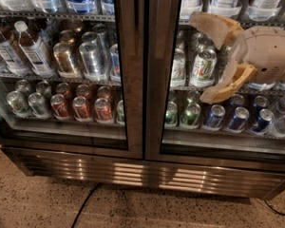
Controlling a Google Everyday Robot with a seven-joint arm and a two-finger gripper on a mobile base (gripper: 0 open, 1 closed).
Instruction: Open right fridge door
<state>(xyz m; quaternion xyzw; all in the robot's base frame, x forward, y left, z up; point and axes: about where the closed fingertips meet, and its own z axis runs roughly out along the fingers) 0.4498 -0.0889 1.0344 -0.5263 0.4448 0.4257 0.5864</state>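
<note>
Fingers spread wide, 1 above, 1 below, gripping nothing. Gripper hangs before glass of right fridge door, upper right of view, over green-and-white cans; contact with glass not determinable. Door shut, frame edge just beside left door. Blue cans on shelf below lower finger.

place: shop or canteen drinks corner | evidence: 2 glass display doors over stocked shelves | gripper: fingers spread, in front of right fridge door | behind it: green-and-white cans | just below: blue cans | far left: red cans, white-capped bottles | underneath: speckled floor
</note>
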